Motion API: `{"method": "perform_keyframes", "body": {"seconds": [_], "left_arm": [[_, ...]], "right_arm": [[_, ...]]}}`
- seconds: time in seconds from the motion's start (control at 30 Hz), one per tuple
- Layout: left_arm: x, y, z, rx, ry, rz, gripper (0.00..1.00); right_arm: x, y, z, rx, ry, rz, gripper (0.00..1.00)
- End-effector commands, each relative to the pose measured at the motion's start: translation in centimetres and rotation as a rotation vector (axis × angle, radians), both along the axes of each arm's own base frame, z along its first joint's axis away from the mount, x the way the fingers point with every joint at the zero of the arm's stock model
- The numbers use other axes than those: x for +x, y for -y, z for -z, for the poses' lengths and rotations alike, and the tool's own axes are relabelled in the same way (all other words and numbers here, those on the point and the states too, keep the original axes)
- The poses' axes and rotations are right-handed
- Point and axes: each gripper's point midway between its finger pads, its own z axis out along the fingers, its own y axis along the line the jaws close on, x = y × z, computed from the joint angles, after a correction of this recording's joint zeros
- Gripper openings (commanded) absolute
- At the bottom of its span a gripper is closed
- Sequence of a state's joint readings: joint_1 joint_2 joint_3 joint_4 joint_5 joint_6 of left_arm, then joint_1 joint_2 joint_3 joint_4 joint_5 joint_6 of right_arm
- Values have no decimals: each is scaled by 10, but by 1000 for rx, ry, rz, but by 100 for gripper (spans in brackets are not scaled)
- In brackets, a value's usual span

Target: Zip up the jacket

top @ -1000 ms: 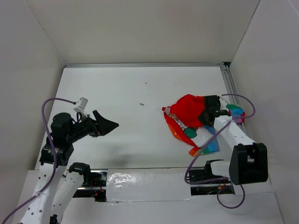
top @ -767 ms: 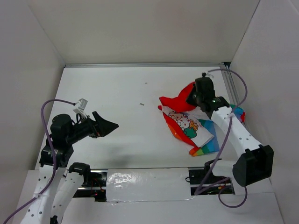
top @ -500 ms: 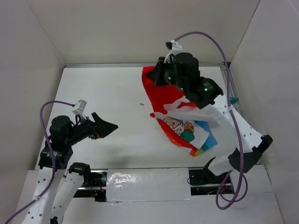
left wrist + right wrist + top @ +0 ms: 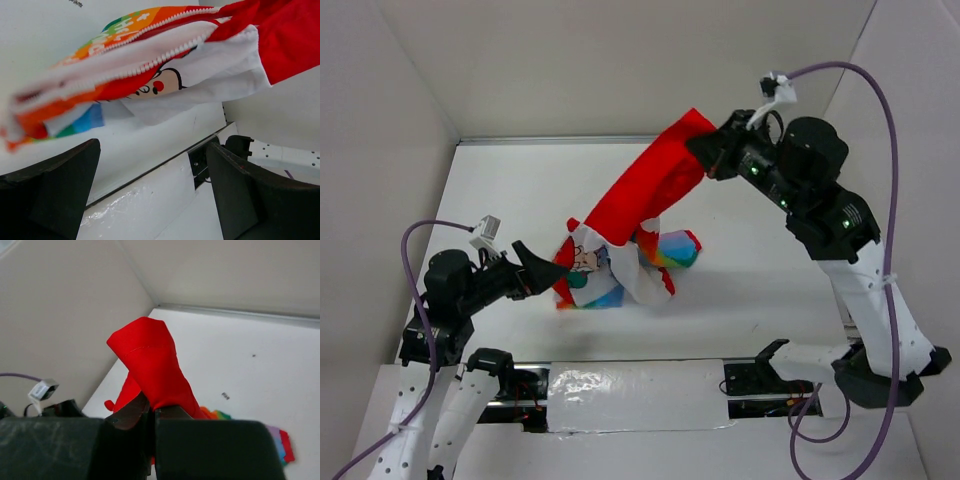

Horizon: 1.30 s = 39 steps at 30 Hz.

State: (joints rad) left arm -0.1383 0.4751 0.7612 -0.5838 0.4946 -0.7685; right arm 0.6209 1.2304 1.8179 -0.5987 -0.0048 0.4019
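The jacket point(image 4: 638, 196) hangs in the air from a red part pinched in my right gripper point(image 4: 705, 152), which is raised high over the back of the table. Its white and rainbow lower end point(image 4: 620, 268) trails down to the table's middle. In the right wrist view the right gripper point(image 4: 152, 409) is shut on red jacket fabric point(image 4: 152, 365). My left gripper point(image 4: 542, 270) stands open just left of the jacket's lower end, holding nothing. In the left wrist view the jacket point(image 4: 210, 75), with white zipper teeth point(image 4: 150, 65) and a cartoon print, hangs above the left gripper point(image 4: 155, 195).
White walls close in the table on three sides, with a metal rail point(image 4: 570, 140) along the back edge. A shiny taped strip point(image 4: 620, 385) runs along the near edge between the arm bases. A small dark speck point(image 4: 226, 396) lies on the table.
My right gripper closed on the jacket's red part, lifted it from the right side of the table and swung it up and left. The left arm stayed nearly still.
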Motion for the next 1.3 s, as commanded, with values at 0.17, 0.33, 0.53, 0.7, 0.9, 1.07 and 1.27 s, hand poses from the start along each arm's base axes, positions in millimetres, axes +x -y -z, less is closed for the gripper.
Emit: {"method": "perform_keyframes", "body": {"seconds": [0.17, 0.33, 0.53, 0.7, 0.9, 1.07, 1.27], "left_arm": [[16, 2, -1, -6, -28, -12, 99], [36, 4, 11, 8, -98, -19, 99], [72, -1, 39, 76, -232, -64, 99], [121, -3, 63, 149, -289, -83, 99], [151, 29, 111, 186, -381, 62, 99], [130, 52, 170, 251, -529, 118, 99], [75, 86, 217, 294, -665, 245, 83]], "right_arm": [[34, 143, 207, -221, -314, 467, 6], [14, 230, 287, -229, -611, 875, 93], [6, 194, 310, -179, -704, 711, 100], [-23, 113, 331, -79, -739, 371, 100], [-65, 54, 381, -4, -886, 162, 100], [-47, 54, 399, 5, -895, 251, 99], [4, 95, 418, -20, -911, 555, 58]]}}
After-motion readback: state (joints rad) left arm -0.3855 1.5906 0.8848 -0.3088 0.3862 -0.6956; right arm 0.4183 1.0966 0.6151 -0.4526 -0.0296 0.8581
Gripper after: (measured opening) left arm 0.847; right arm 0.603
